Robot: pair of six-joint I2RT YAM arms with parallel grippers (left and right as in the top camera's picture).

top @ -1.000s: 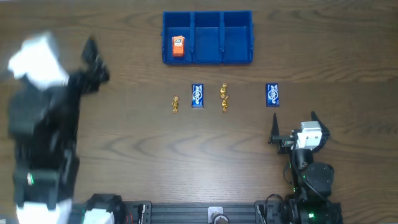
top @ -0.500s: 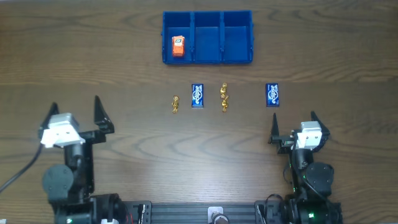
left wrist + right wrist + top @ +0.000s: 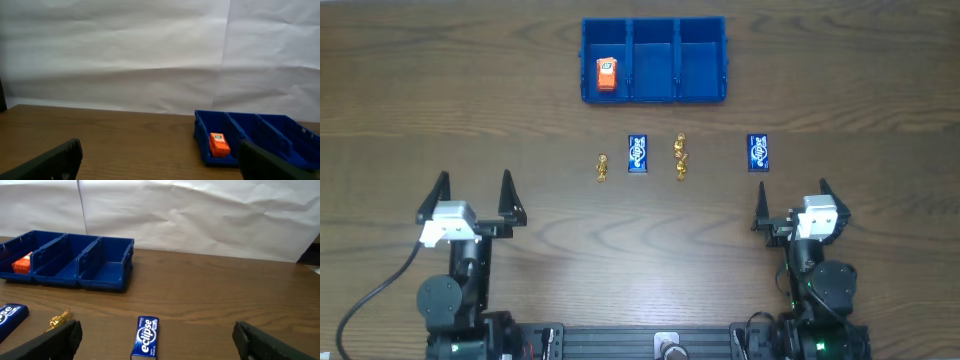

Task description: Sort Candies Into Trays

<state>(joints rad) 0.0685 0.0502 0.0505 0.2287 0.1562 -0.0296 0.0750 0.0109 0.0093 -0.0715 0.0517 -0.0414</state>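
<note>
The left gripper [image 3: 474,184] and the right gripper [image 3: 792,194] stand near their bases, fingers spread wide and holding nothing. An orange wrapped candy [image 3: 607,73] lies in the left compartment of the blue three-compartment plastic tray [image 3: 654,98]. On the brown wooden table [image 3: 880,120], between the tray and the grippers, lies a row of two flat blue packs [image 3: 638,154] and small gold-wrapped candies [image 3: 681,156].
</note>
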